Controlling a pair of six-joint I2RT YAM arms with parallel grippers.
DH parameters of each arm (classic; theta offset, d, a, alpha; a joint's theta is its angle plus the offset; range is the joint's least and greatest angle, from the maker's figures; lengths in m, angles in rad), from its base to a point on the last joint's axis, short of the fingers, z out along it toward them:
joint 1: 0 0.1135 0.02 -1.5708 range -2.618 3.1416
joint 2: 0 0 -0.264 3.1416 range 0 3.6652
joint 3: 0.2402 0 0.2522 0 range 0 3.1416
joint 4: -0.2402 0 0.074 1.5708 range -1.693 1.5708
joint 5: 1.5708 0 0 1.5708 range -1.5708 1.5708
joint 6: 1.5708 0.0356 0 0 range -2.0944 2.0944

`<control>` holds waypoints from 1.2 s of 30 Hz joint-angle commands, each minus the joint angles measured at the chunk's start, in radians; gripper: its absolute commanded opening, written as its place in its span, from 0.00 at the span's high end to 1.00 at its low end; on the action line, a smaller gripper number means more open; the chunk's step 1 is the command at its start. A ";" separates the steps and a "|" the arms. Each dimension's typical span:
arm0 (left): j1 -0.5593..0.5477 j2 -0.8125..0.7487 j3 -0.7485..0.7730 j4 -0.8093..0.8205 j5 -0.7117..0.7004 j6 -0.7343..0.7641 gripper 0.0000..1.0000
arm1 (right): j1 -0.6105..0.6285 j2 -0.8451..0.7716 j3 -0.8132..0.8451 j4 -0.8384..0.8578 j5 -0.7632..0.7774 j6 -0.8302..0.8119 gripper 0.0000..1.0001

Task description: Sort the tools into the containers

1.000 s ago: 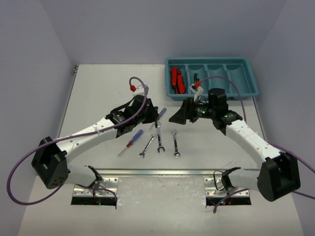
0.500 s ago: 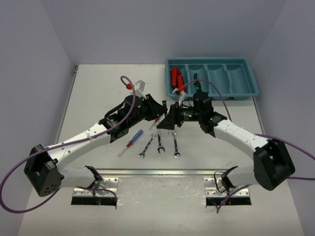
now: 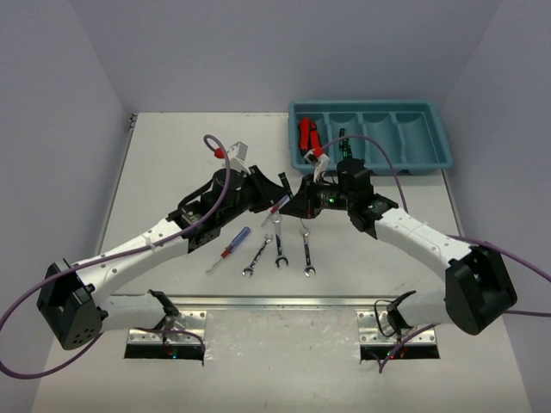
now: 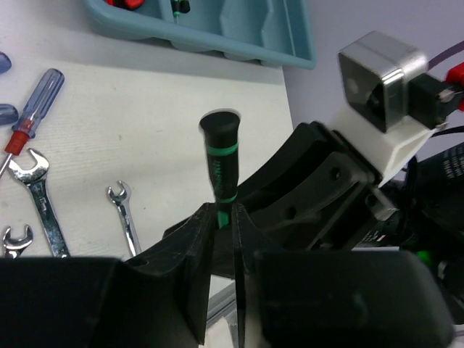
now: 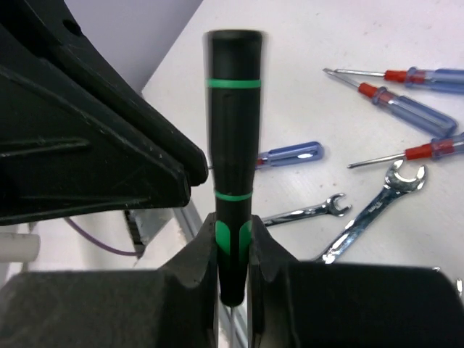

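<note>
White table (image 3: pixel 172 155) fills the top view, grey walls around it; at its middle the left gripper (image 3: pixel 277 193) and right gripper (image 3: pixel 303 203) meet nose to nose. Both are closed on one thing, the thin black-and-green screwdriver (image 5: pixel 232 138); in the right wrist view the right fingers press either side of its lower handle, and in the left wrist view the left fingers clamp it low down too; this reads as a handover. Its long axis runs straight up both wrist frames, cap end at the top and free of either grip.

The tray (image 3: pixel 422 169) sits at the upper right of the top view, up and right of the meeting point; the right arm is plainly nearer. Red tools (image 3: pixel 307 142) lie in the tray's leftmost slot and a green-and-black tool (image 3: pixel 343 138) in the second; that second slot is the likely target. The left gripper must let go first; the slots run up-down in the top view, so the screwdriver should be turned to lie along one. Wrenches (image 3: pixel 280 249) and a blue screwdriver (image 3: pixel 232 245) lie on the table below the grippers.
</note>
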 commanded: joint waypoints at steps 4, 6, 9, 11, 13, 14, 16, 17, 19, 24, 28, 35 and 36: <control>0.002 -0.017 -0.009 0.008 -0.048 0.059 0.44 | -0.006 0.012 0.111 -0.068 0.101 -0.027 1.00; 0.003 -0.017 0.032 -0.110 -0.151 0.096 0.00 | -0.019 0.040 0.138 -0.128 0.151 -0.032 1.00; 0.005 -0.049 0.113 -0.255 -0.306 0.147 0.00 | -0.091 0.090 0.198 -0.247 0.239 -0.056 1.00; 0.004 -0.082 0.162 -0.340 -0.392 0.195 0.00 | -0.167 0.145 0.272 -0.364 0.343 -0.100 1.00; 0.005 -0.100 0.187 -0.416 -0.437 0.256 0.00 | -0.234 0.202 0.375 -0.444 0.465 -0.162 1.00; 0.005 -0.101 0.196 -0.458 -0.441 0.277 0.00 | -0.249 0.230 0.389 -0.471 0.528 -0.194 1.00; 0.005 -0.102 0.202 -0.526 -0.472 0.307 0.00 | -0.270 0.299 0.493 -0.533 0.639 -0.275 1.00; 0.004 -0.113 0.193 -0.575 -0.502 0.311 0.00 | -0.298 0.367 0.547 -0.565 0.693 -0.290 1.00; 0.003 -0.128 0.163 -0.622 -0.531 0.320 0.00 | -0.327 0.476 0.650 -0.613 0.734 -0.312 1.00; 0.005 -0.195 0.072 -0.596 -0.533 0.392 0.00 | -0.383 0.769 1.057 -0.745 0.760 -0.378 1.00; 0.004 -0.189 0.042 -0.600 -0.568 0.379 0.00 | -0.390 0.953 1.349 -0.864 0.777 -0.403 0.57; 0.004 -0.156 0.014 -0.581 -0.560 0.376 0.00 | -0.387 0.837 1.325 -0.883 0.737 -0.362 0.28; 0.004 -0.141 0.014 -0.579 -0.551 0.374 0.00 | -0.386 0.802 1.289 -0.881 0.716 -0.351 0.25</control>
